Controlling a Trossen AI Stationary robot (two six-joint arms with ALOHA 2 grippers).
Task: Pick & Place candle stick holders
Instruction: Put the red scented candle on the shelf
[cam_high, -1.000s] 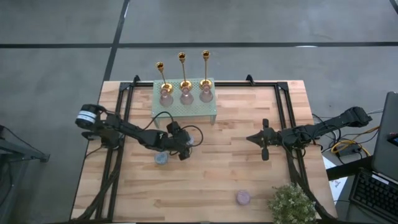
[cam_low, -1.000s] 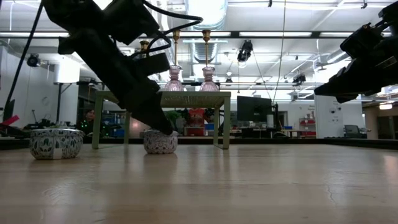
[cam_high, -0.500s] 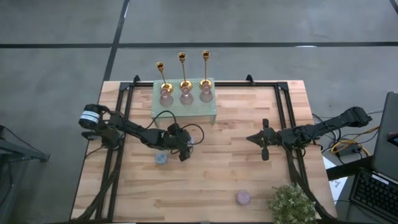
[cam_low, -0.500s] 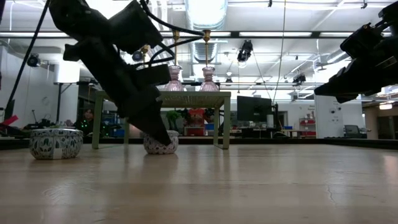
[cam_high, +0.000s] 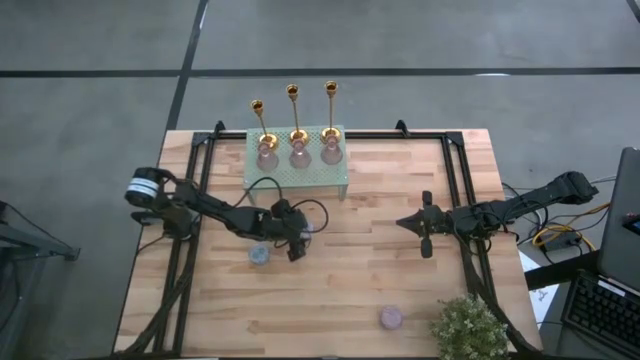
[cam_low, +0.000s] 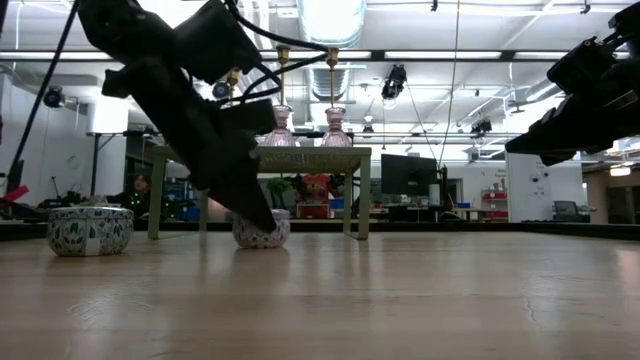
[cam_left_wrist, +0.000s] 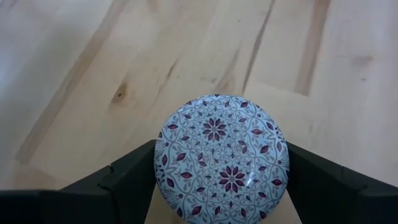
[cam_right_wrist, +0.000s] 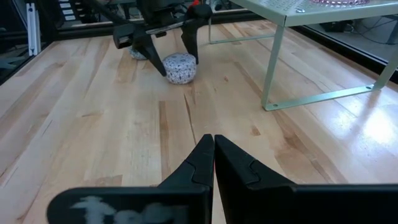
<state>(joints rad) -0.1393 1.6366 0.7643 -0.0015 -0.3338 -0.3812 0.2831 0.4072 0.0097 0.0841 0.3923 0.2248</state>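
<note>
My left gripper (cam_high: 297, 243) reaches down near the table's middle, its fingers on either side of a small round white holder (cam_left_wrist: 221, 155) with a purple flower pattern, which stands on the wood. A second round holder (cam_high: 259, 255) sits just left of it, and a purple one (cam_high: 391, 318) near the front edge. Three gold candlesticks (cam_high: 293, 112) and three pinkish glass holders (cam_high: 299, 155) stand on the pale green rack (cam_high: 330, 178) at the back. My right gripper (cam_right_wrist: 213, 140) hovers shut at the right, holding nothing. My left gripper has the patterned holder between its two fingers, which meet its round side wall left (cam_left_wrist: 157, 163) and right (cam_left_wrist: 286, 163) in the wrist view. The fingers (cam_right_wrist: 163, 67) slant down from the table's left. The holder stays upright with its base on the table.
A bushy plant (cam_high: 468, 328) stands at the front right corner. The rack's thin legs (cam_right_wrist: 269, 74) stand just beyond the gripped holder. Black frame rails (cam_high: 455, 170) run along the table's left and right sides. Bare wood lies between the two arms.
My left gripper has stayed over the patterned holder and has turned a little at the wrist, its body tipping slightly. The right arm has kept still.
</note>
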